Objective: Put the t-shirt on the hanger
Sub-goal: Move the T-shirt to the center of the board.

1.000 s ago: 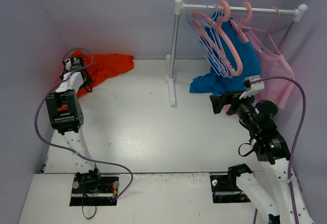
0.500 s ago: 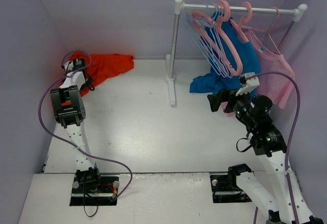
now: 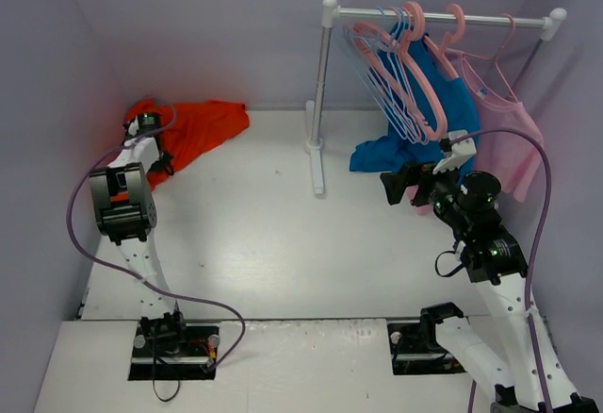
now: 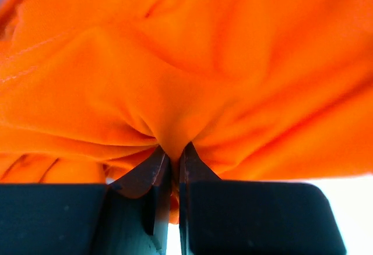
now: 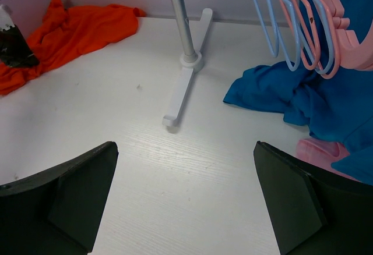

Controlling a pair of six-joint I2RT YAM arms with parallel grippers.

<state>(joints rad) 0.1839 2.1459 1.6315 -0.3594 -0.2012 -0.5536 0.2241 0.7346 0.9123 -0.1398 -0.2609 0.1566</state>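
- Since the earlier view from above, the left claw (image 4: 173, 163) has come down in the far-left corner and gone from wide to a tight pinch. The right claw (image 5: 183, 167) has edged a little leftward.
- The left claw now holds a fold of the t-shirt (image 3: 203, 125), and in the wrist view we see orange cloth bunched between its tips.
- The t-shirt lies crumpled on the desk (image 3: 245, 234) in that far-left corner, not yet lifted as far as we can see.
- The right claw stands wide with nothing in it, hovering above the desk near the blue shirt (image 3: 396, 154).
- The hanger (image 3: 388, 92) hangs on the rack (image 3: 325, 74) among the pink hangers (image 3: 429, 74), well apart from the t-shirt.
- We judge the task barely begun. The grasp is made, while lifting the t-shirt, fetching the hanger and threading it through are all left to do.
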